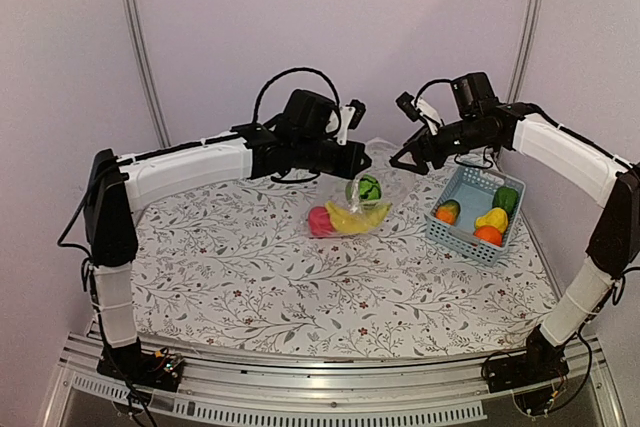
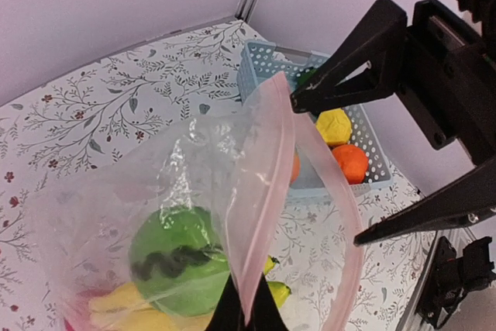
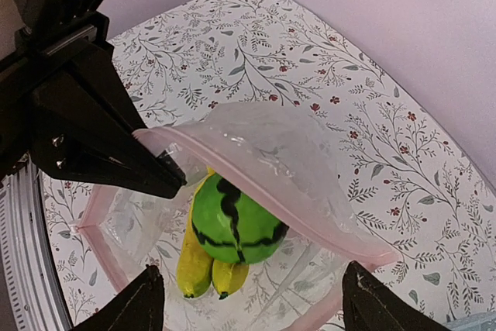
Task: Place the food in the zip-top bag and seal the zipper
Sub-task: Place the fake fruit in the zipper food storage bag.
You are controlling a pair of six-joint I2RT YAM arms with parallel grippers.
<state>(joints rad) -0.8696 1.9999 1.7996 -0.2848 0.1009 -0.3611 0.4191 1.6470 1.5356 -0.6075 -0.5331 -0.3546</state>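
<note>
The clear zip-top bag (image 1: 352, 205) hangs with its mouth up. My left gripper (image 2: 246, 312) is shut on one side of the pink zipper (image 2: 263, 191) strip, holding that side up. Inside the bag are a green striped ball (image 3: 232, 215), yellow bananas (image 3: 198, 265) and a red piece (image 1: 320, 220). My right gripper (image 3: 256, 304) is open, its fingers spread on either side of the gaping mouth above the bag, with nothing pinched. In the top view the left gripper (image 1: 362, 159) and the right gripper (image 1: 405, 161) face each other over the bag.
A light-blue slotted basket (image 1: 462, 244) stands at the right. It holds an orange piece (image 1: 488, 235), a yellow piece (image 1: 491, 217), a green piece (image 1: 506, 197) and another orange one (image 1: 447, 212). The floral cloth covers the table, with walls close behind and to the right.
</note>
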